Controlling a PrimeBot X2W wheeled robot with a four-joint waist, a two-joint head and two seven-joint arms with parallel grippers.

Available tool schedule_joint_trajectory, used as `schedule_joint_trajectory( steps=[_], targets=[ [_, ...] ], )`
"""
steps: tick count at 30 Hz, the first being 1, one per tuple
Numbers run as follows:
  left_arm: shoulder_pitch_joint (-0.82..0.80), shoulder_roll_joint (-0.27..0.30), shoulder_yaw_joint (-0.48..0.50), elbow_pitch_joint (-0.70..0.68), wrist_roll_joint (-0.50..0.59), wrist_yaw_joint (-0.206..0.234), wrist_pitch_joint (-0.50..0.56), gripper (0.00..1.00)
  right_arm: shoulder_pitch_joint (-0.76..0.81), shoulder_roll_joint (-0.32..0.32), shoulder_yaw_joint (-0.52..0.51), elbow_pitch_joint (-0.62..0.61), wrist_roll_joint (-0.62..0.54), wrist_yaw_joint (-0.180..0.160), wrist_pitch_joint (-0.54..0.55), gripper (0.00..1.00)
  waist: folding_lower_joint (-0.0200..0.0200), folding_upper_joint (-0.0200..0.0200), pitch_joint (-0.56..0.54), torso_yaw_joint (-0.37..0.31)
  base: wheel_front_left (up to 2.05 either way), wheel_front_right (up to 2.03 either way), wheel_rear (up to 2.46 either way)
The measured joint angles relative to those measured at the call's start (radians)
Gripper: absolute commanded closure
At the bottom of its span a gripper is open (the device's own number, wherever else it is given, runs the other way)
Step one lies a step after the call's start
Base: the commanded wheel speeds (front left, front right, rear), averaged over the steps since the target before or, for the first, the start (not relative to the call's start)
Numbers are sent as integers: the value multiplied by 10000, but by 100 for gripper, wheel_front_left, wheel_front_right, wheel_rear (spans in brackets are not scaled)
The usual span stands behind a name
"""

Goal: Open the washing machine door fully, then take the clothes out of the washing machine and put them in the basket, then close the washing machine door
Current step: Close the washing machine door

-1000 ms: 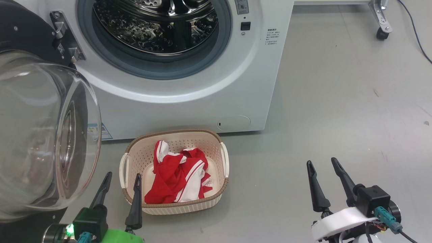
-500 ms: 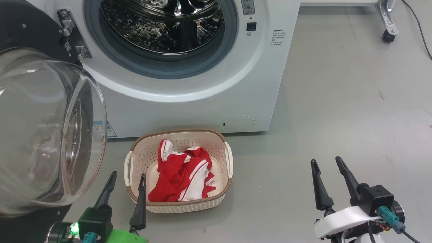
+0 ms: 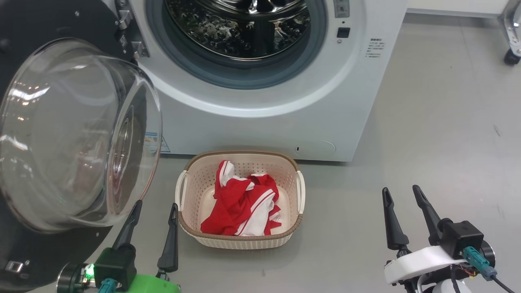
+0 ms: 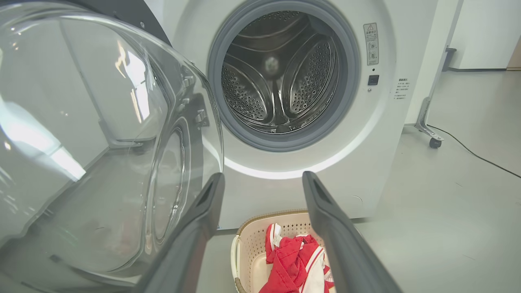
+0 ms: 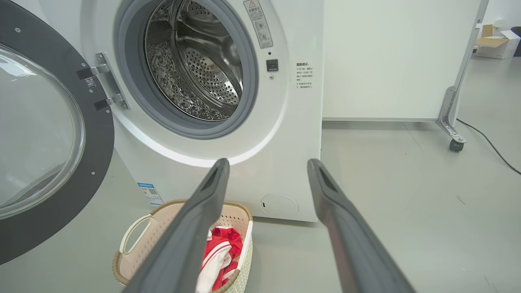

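The clothes (image 3: 240, 203) lie in the basket (image 3: 244, 243) before the washing machine (image 3: 264, 122), its door (image 3: 77, 130) open, left claw (image 3: 156, 204) and right claw (image 3: 401, 189) both spread, empty

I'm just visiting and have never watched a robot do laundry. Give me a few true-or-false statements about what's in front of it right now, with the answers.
1. The red clothes lie inside the basket. True.
2. The washing machine door is shut. False: it stands swung wide open.
3. The left claw is clamped on the basket's rim. False: it is open and empty, beside the basket.
4. The drum looks empty. True.
5. The right claw is open and holds nothing. True.
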Motion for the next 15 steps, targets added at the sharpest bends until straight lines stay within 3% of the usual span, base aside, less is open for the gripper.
schedule_joint_trajectory(
  steps=[15],
  targets=[
    [-86, -167, 234, 21, -17, 0, -199, 0, -22, -54, -109, -88, -217, 44, 0, 0, 1, 0, 170, 1858, 0, 0, 0]
  ],
)
